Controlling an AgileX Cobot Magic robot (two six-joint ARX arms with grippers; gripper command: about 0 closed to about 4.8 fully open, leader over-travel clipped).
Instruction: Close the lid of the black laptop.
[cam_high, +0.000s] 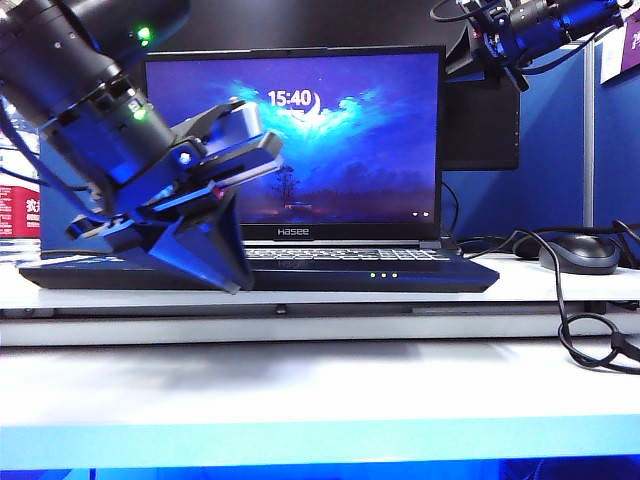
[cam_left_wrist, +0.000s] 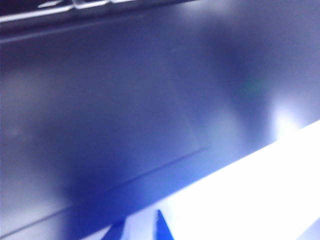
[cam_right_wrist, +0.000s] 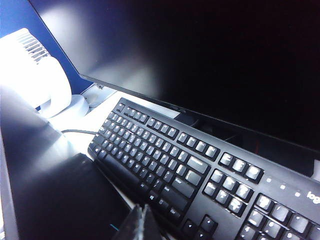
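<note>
The black laptop (cam_high: 400, 272) stands open on the white desk, its lid (cam_high: 300, 130) upright with the screen lit. My left gripper (cam_high: 222, 268) hangs low in front of the laptop's left half, its blue fingers pointing down. In the left wrist view the left gripper (cam_left_wrist: 139, 227) is open and empty, over the laptop's front edge by the touchpad (cam_left_wrist: 100, 120). My right gripper (cam_high: 487, 48) is high behind the lid's top right corner. In the right wrist view the right gripper (cam_right_wrist: 144, 220) is shut on nothing, just behind the lid's dark back (cam_right_wrist: 45, 190).
Behind the laptop are a larger black monitor (cam_right_wrist: 200, 60), a separate black keyboard (cam_right_wrist: 200, 170) and a white fan (cam_right_wrist: 40, 75). A dark mouse (cam_high: 580, 252) and looped black cables (cam_high: 585, 325) lie on the desk to the right.
</note>
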